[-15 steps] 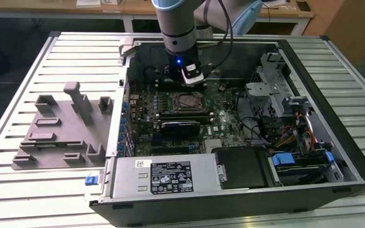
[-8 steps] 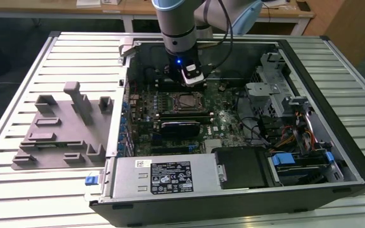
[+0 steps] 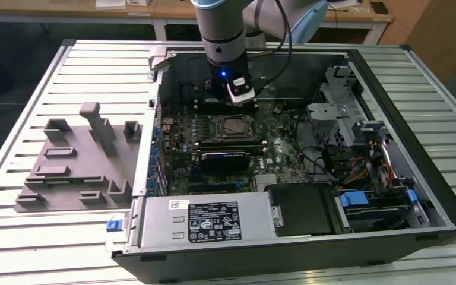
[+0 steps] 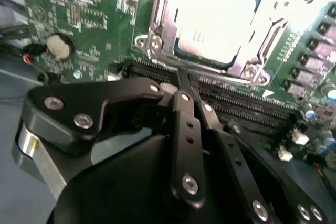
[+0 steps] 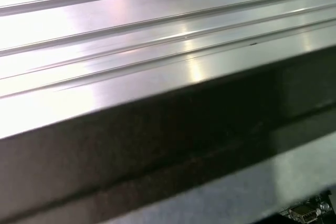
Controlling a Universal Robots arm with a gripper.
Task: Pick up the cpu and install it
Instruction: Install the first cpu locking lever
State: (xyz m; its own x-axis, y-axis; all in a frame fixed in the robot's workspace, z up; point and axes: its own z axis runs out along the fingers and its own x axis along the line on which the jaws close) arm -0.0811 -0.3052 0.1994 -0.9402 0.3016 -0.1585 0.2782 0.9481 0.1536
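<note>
Right now I see the cpu already seated in the motherboard socket, its silver top glaring in the second wrist view. My gripper hangs just beside the socket, over the memory slots, its black fingers pressed together on nothing. From the exterior view, the arm reaches down into the open computer case on the ribbed metal surface, with the grey fixture tray lying outside it.

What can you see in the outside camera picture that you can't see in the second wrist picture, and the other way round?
The exterior view takes in the whole open computer case, the grey tray on the slatted table, and the arm. The second wrist view gives a close look at the black fingers and a round coin battery. Both show the green board and the cpu sitting in its socket.
</note>
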